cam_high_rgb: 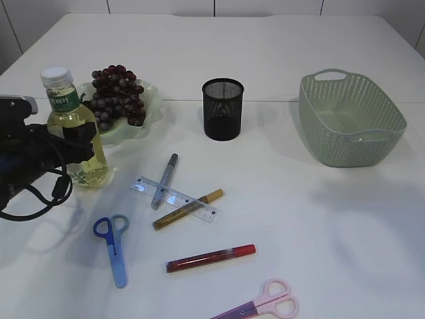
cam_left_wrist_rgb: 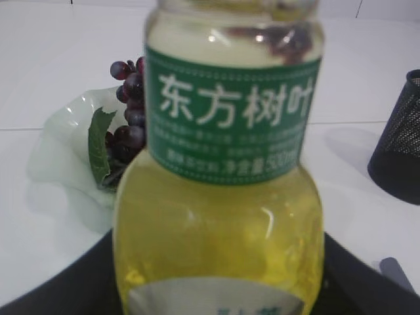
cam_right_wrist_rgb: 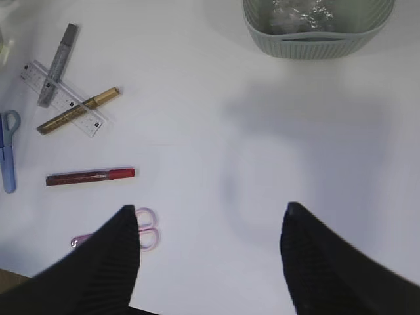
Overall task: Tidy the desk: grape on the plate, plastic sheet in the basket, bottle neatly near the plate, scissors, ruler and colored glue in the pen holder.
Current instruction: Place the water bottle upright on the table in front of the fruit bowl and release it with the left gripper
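White counter (cam_high_rgb: 319, 219) carries your work: your left fingers (cam_left_wrist_rgb: 367, 289) clasp the bottle (cam_high_rgb: 74, 129) upright beside the plate (cam_high_rgb: 143, 100) for neat placement; your right fingers (cam_right_wrist_rgb: 131, 256) hang spread, empty

White tabletop (cam_high_rgb: 319, 219), smooth and bare in the near right corner, crossed by a faint seam line. Pale panelled wall (cam_high_rgb: 265, 6) behind the far edge.

Bright, even light from above; soft shadows on the white table (cam_high_rgb: 279, 199). In the left wrist view the bottle (cam_left_wrist_rgb: 223, 164) fills the frame, blurred, with glare spots on its glass.
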